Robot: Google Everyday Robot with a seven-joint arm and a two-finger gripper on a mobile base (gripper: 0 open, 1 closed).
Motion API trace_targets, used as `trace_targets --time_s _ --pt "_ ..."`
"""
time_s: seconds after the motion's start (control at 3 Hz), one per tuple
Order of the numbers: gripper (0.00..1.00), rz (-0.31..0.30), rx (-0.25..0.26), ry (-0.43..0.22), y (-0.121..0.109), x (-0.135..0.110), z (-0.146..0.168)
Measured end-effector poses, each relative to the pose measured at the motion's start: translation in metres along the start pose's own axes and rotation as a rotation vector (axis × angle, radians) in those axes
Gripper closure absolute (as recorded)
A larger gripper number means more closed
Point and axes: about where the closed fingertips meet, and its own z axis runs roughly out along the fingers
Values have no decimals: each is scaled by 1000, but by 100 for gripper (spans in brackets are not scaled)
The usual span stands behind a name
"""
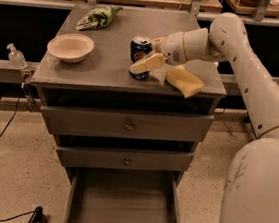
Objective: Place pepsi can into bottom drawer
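The pepsi can (139, 49) stands upright near the middle of the grey cabinet top (109, 65). My gripper (149, 52) reaches in from the right at can height. Its fingers are open and straddle the can: the near finger (147, 63) crosses the can's lower front, and the far finger shows behind the can's right edge. The can rests on the cabinet top. The bottom drawer (122, 197) is pulled out at the foot of the cabinet, a shallow grey tray with nothing in it.
A cream bowl (70, 47) sits at the left of the cabinet top and a green bag (99, 17) at the back left. A yellow sponge (184, 81) lies right of the can under my wrist. Two upper drawers with knobs (128, 126) are shut. A bottle (16, 56) stands on the left.
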Motion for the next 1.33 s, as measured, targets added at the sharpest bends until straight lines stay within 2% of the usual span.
trace_targets --time_s 0.33,0.67,1.0,1.33 --pt "47 -69 -41 -72 3 -4 -4" --pt "78 -207 -63 -94 10 -22 -30" --pt "99 -320 -61 -64 27 -39 -71" --pt "100 -340 48 -52 55 -59 -145"
